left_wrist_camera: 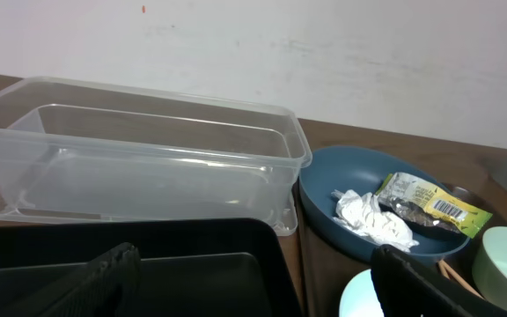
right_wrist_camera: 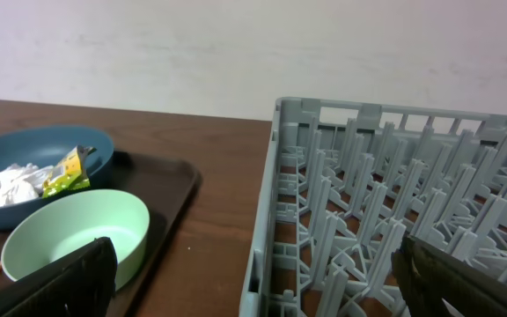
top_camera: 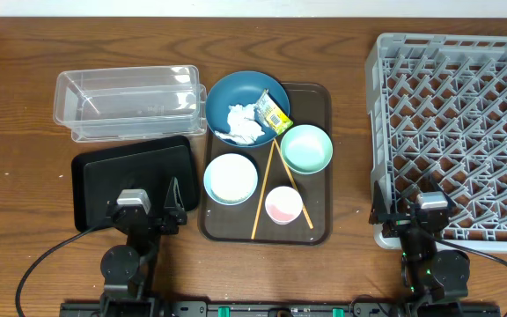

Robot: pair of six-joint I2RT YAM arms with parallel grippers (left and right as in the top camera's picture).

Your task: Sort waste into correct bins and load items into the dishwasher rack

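The brown wooden counter (top_camera: 16,88) lies under everything. A plain white wall (left_wrist_camera: 341,53) stands at its far side.

In the middle you have a flat brown serving tray (top_camera: 319,224). At the tray's far left sits the big dark blue bowl (top_camera: 227,92). Inside it lie a crumpled white tissue (top_camera: 245,125) and a small yellow-green snack wrapper (top_camera: 274,113), touching each other, the wrapper on the right. The round mint-green bowl (top_camera: 306,148) sits just near and right of the blue one. The round light blue bowl (top_camera: 231,178) sits on the tray's left side. The small pink cup (top_camera: 283,205) stands nearest to you.

The two thin wooden chopsticks (top_camera: 260,201) lie flat on the tray. Their far tips are close together between the bowls. Their near ends spread apart, with the pink cup between them.

Left of the tray, the clear plastic box-shaped tub (top_camera: 126,77) sits far. The shallow black tray (top_camera: 121,167) lies just beside it, nearer to you. At the far right stands the big square grey plastic rack (top_camera: 465,123) full of pegs.

Both your arms sit low at the near edge and point away from you. Your left fingers (left_wrist_camera: 104,282) hang over the near end of the black tray, spread wide, holding nothing. Your right fingers (right_wrist_camera: 69,282) are at the rack's near left corner, spread wide too, with nothing between them.
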